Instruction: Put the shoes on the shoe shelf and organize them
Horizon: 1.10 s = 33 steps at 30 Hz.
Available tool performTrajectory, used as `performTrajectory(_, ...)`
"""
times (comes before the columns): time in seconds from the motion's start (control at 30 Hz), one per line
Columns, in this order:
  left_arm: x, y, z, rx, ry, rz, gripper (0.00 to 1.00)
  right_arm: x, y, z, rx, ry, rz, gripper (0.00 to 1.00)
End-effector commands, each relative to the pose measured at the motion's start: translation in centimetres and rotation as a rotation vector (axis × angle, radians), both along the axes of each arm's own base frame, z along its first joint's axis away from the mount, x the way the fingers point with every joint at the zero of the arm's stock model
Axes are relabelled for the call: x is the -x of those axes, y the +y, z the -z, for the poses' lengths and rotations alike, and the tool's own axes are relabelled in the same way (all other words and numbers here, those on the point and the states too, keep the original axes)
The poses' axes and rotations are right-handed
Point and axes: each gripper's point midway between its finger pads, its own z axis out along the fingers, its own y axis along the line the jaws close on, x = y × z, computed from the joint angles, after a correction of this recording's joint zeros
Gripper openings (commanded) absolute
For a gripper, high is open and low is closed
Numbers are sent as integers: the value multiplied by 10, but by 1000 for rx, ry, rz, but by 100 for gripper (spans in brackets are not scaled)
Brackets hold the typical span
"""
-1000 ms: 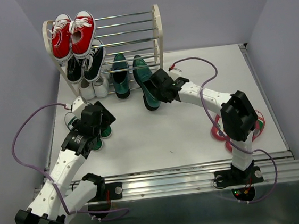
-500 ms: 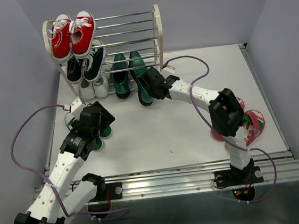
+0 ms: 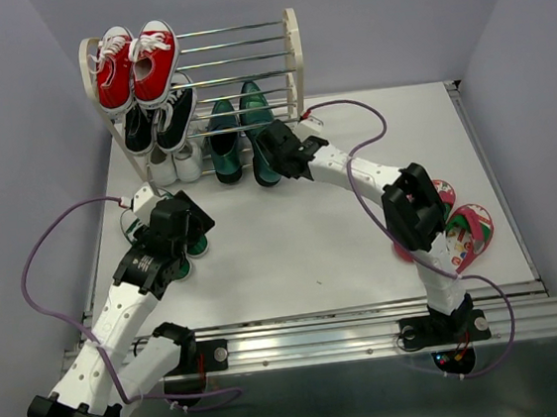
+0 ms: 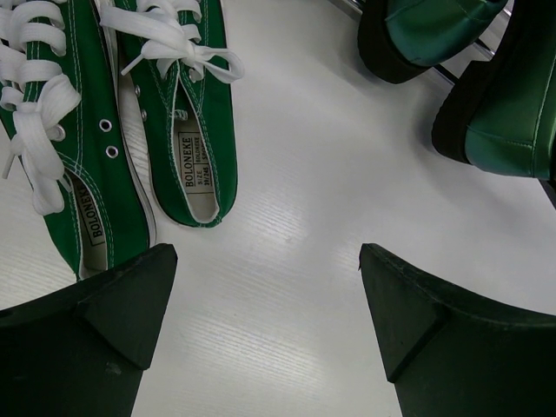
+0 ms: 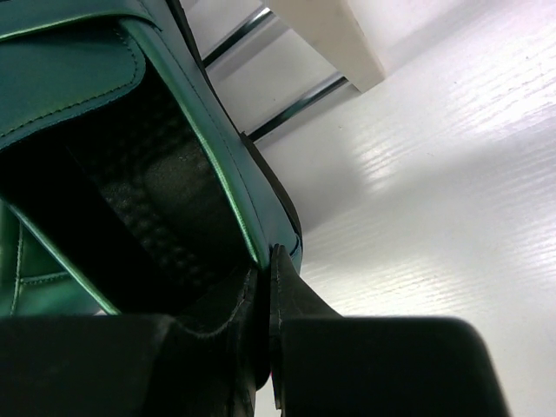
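Note:
The shoe shelf [image 3: 292, 48] stands at the back left. One dark green loafer [image 3: 223, 140] rests on its bottom tier. My right gripper [image 3: 275, 152] is shut on the heel rim of the second loafer [image 3: 255, 121], whose toe lies on the bottom rods beside the first; the wrist view shows the pinched rim [image 5: 252, 234]. The green canvas sneakers [image 4: 187, 139] lie on the table at the left, partly under my left arm. My left gripper [image 4: 265, 295] is open and empty just right of their heels. The pink-red flip-flops [image 3: 470, 228] lie at the right.
Red sneakers [image 3: 134, 64] sit on the shelf's top tier, black sneakers [image 3: 160, 121] below them, and a white pair [image 3: 174, 165] at the bottom left. Purple cables loop beside both arms. The shelf's cream post foot [image 5: 334, 35] stands just beyond the held loafer.
My right gripper has carried the loafer back and to the left, from the table in front of the shelf onto the bottom rods beside its mate. The left arm has not moved.

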Motion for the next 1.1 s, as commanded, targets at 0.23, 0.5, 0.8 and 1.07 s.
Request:
performTrajectory(0.23, -1, 3, -4, 6, -28, -21, 99, -42, 17, -73, -140, -235, 110, 9)
performTrajectory(0.5, -1, 3, -4, 7, -28, -21, 99, -51, 20, -73, -140, -254, 131, 13)
performTrajectory(0.8, 0, 4, -3, 6, -26, -25, 99, -62, 20, -65, -137, -255, 147, 18)
performTrajectory(1.07, 0, 4, -1, 0, -17, -24, 99, -64, 15, -57, -143, -260, 197, 8)
